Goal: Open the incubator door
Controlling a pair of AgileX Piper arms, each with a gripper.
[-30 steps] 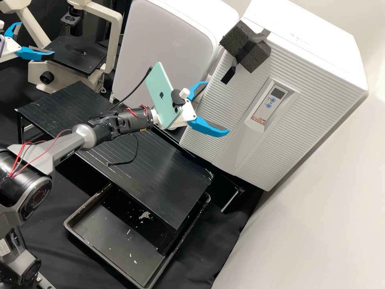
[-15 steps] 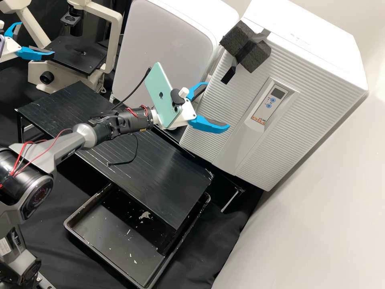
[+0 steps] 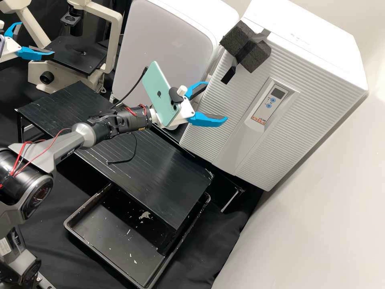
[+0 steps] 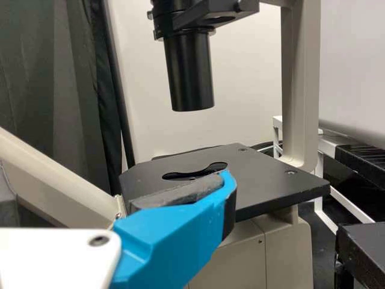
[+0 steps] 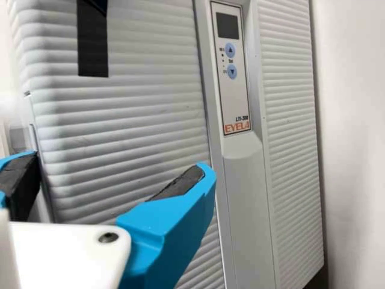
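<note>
The incubator door (image 3: pixel 317 94) stands closed on the front of the white incubator (image 3: pixel 309 38), with the right claw (image 3: pixel 217 100), spread and grasping nothing, near its side edge. The left claw (image 3: pixel 37 39), also spread and empty, is well apart. The door looks stiff and fairly heavy, apt to swing rather than lift; hooking that edge seems surer than pinching its slick, flat face. Fine ribs run across what looks like moulded plastic, flanking a smooth, raised strip (image 5: pixel 246 198). Coarse dark foam (image 3: pixel 256 56) is taped near the top.
</note>
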